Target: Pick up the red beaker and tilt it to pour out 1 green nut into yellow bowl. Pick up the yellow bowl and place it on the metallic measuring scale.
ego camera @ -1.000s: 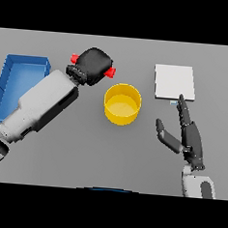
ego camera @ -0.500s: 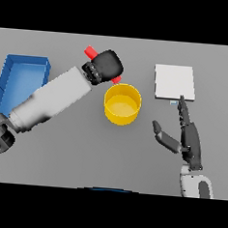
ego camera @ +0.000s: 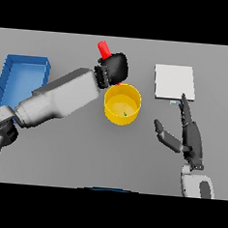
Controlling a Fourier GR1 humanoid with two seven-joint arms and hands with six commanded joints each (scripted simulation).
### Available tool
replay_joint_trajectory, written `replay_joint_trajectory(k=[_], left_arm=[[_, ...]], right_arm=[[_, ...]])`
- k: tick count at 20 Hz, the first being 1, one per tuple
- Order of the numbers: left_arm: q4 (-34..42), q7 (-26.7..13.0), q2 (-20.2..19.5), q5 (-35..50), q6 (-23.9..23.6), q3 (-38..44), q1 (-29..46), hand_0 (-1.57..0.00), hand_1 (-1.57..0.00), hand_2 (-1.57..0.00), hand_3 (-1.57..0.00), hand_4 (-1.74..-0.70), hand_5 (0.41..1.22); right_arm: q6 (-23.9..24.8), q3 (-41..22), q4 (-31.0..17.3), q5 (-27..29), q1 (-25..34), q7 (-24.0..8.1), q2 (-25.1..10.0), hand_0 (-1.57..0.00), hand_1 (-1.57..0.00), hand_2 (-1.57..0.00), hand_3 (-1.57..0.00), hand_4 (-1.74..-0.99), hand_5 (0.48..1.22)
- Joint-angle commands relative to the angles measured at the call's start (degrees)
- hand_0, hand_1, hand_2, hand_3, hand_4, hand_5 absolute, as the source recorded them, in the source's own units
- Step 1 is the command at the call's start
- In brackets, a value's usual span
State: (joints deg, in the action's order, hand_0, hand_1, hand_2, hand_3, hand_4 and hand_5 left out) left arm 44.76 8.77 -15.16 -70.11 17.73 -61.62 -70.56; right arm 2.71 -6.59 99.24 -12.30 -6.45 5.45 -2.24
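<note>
My left hand (ego camera: 114, 68) is shut on the red beaker (ego camera: 104, 50), holding it tilted just above the far rim of the yellow bowl (ego camera: 121, 114); only the beaker's end shows past the hand. A small green nut (ego camera: 125, 113) lies inside the bowl. The metallic measuring scale (ego camera: 174, 82) is a flat pale square on the table to the right of the bowl. Below it, my right hand (ego camera: 190, 136) stands open with straight fingers, holding nothing, to the right of the bowl.
A blue tray (ego camera: 22, 77) sits at the table's left side, partly behind my left arm (ego camera: 59, 99), which stretches diagonally across the left half of the table.
The left hand carried the red beaker rightward to the bowl's far rim and tilted it more. A green nut now lies in the bowl. The right hand stayed put.
</note>
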Motion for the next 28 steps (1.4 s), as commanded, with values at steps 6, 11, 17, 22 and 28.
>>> replay_joint_trajectory(k=[6, 11, 17, 22, 28], left_arm=[[-1.75, 1.47, 1.07, -5.23, -1.66, -4.16, -3.42, -1.57, -1.57, -1.57, -1.57, -1.73, 1.221], [-3.01, 5.71, -0.01, -8.22, -1.76, -5.09, -12.82, -1.57, -1.57, -1.57, -1.57, -1.73, 1.221], [-13.94, 4.41, -4.91, -2.75, -4.72, 6.69, -23.22, -1.57, -1.57, -1.57, -1.57, -1.72, 1.221], [-24.97, -4.03, -11.05, 14.29, 0.15, 28.20, -25.61, -1.57, -1.57, -1.57, -1.51, -1.73, 1.221], [-32.08, -8.12, -19.04, 33.27, -5.17, 47.37, -16.84, -1.57, -1.57, -1.57, -1.55, -1.74, 1.221]], right_arm=[[-0.34, -0.20, -0.46, 0.18, -0.96, 0.70, 0.19, 0.00, 0.00, 0.00, 0.00, -1.130, 0.577], [0.02, -0.09, -0.85, -0.04, 0.58, 0.45, 0.36, 0.00, 0.00, 0.00, 0.00, -1.138, 0.565], [-0.53, -0.59, -0.35, 0.12, 0.75, 0.66, 0.35, 0.00, 0.00, 0.00, 0.00, -1.117, 0.554], [-1.44, -0.46, -1.45, 1.03, 1.94, 1.16, 0.00, 0.00, 0.00, 0.00, 0.00, -1.105, 0.578], [-1.16, -0.82, -2.95, -0.37, 3.53, 0.71, -0.60, 0.00, 0.00, 0.00, 0.00, -1.127, 0.606]])
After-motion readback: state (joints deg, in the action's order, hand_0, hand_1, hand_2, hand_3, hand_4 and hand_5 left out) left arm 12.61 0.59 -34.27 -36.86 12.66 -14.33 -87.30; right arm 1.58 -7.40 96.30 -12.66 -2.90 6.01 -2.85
